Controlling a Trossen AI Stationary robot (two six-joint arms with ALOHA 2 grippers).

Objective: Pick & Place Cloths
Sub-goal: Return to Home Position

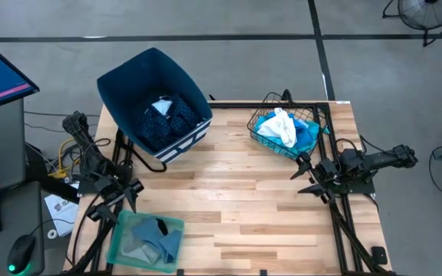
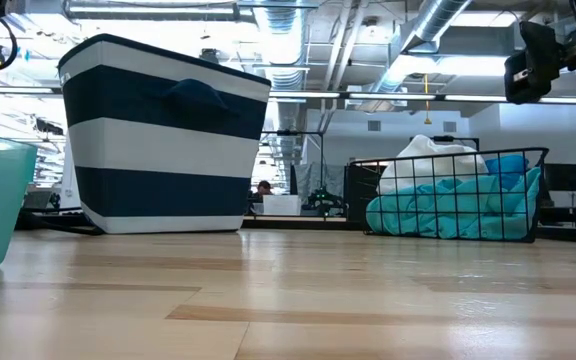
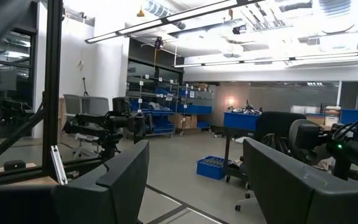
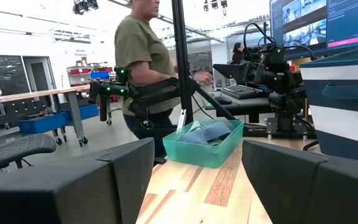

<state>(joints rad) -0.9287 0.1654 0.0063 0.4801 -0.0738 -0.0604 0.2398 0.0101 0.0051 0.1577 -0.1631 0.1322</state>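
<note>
Left pincer [image 3: 196,152] spread, empty, just beside tray cloths [image 1: 148,236]; right pincer [image 4: 197,149] spread, empty, near basket cloths [image 1: 284,127]

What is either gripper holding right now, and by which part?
Nothing is held: the left gripper and the right gripper are both open, jaws apart with nothing between them.

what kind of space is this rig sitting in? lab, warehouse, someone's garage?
Most likely a robotics lab or open workshop floor, not a home. There are bare ceiling ducts overhead, racks of blue storage bins across the room, and a workstation with monitors beside the wooden table.
</note>
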